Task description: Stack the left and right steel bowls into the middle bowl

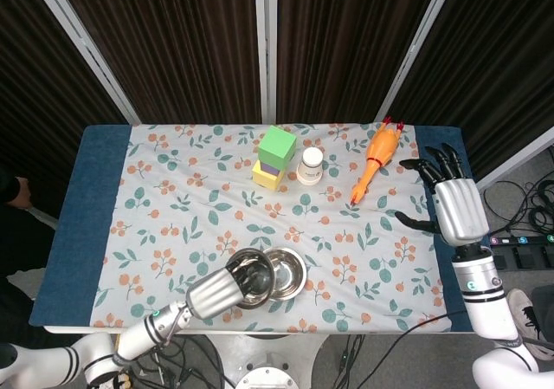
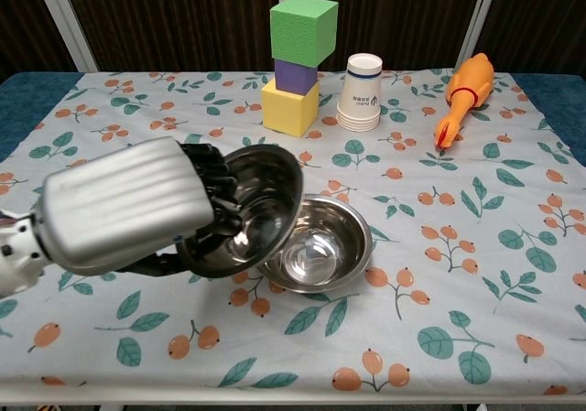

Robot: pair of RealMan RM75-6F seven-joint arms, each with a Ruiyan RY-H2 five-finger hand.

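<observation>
Steel bowl [image 2: 252, 211] is gripped by the left robot hand [image 2: 128, 205], fingers curled inside its rim, and is tilted with its lower edge overlapping the left rim of the middle bowl [image 2: 316, 244]. From the head view the held bowl [image 1: 251, 276] sits just left of the middle bowl [image 1: 286, 272], partly over it, with the left robot hand [image 1: 216, 292] reaching in from the near-left edge of the worktop [image 1: 173, 207]. Behind the middle bowl stands a block stack [image 2: 300, 52], green on purple on yellow, with a stack of paper cups [image 2: 361, 92] just right of the blocks. An orange rubber chicken [image 2: 462, 95] lies further right. The right robot hand [image 1: 454, 203] hovers well right of the middle bowl, fingers spread and holding nothing.
</observation>
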